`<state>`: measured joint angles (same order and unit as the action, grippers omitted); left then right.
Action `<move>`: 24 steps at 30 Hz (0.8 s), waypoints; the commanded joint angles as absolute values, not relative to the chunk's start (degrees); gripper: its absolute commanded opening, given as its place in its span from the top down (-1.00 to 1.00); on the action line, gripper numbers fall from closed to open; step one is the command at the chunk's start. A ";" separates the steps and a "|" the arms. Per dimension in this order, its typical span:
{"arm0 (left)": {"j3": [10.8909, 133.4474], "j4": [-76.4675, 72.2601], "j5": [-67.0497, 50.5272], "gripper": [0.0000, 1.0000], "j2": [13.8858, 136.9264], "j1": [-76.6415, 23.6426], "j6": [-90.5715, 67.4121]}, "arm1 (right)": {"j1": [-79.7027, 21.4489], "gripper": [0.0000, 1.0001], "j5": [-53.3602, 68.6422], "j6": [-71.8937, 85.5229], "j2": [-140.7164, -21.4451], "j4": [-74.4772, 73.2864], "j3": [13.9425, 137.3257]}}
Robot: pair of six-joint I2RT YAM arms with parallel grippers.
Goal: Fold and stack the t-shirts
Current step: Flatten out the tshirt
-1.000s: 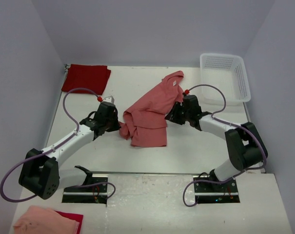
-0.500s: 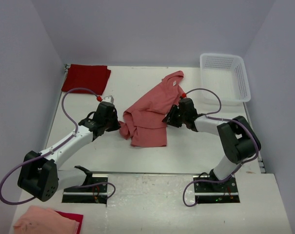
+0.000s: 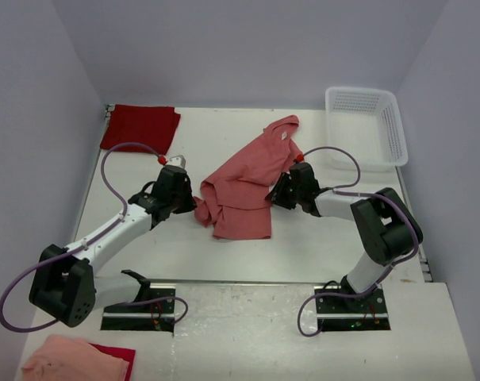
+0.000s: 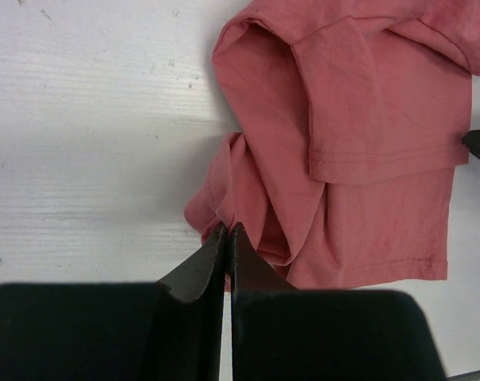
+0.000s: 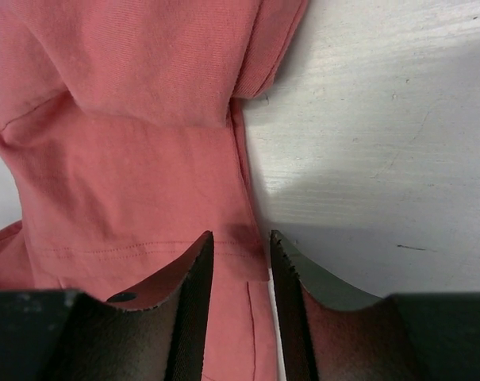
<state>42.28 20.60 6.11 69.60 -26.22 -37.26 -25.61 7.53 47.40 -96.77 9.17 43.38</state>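
The salmon t-shirt (image 3: 240, 186) lies crumpled mid-table, its collar toward the back. My left gripper (image 3: 193, 204) is at its near left corner, shut on a bunched fold of the cloth (image 4: 224, 210); in the left wrist view the tips (image 4: 227, 230) pinch that fold. My right gripper (image 3: 273, 193) is at the shirt's right edge. It is open, low over the table, and its jaws (image 5: 241, 236) straddle the hem of the salmon t-shirt (image 5: 128, 119) without closing on it. The crimson t-shirt (image 3: 140, 127) lies folded at the back left corner.
A white mesh basket (image 3: 365, 127) stands at the back right. A peach-pink cloth (image 3: 73, 359) lies at the bottom left, in front of the left arm's base. Grey walls close in the table on three sides.
My right gripper has come down a little at the shirt's right edge, and its jaws have narrowed slightly. The left arm and the cloth it holds have stayed put.
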 commanded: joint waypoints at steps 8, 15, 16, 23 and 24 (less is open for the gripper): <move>41.75 18.19 5.54 1.00 70.05 -25.75 -36.30 | -26.28 0.65 5.97 48.78 -96.15 11.43 41.04; 41.75 18.11 5.54 1.00 70.40 -25.75 -36.30 | -26.63 0.93 5.80 48.60 -95.10 10.99 40.96; 41.75 18.11 5.62 1.00 70.40 -25.75 -36.21 | -26.80 0.98 5.63 48.52 -94.92 10.81 40.96; 41.31 17.67 5.98 1.00 71.10 -25.75 -36.39 | -28.82 1.00 0.11 47.03 -91.94 5.46 43.06; 41.13 17.49 6.06 1.00 71.28 -25.75 -36.39 | -29.18 1.00 -0.96 45.89 -90.63 3.27 44.02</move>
<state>42.00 20.05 5.98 70.63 -26.20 -37.26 -27.81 4.01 47.66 -94.50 8.38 41.67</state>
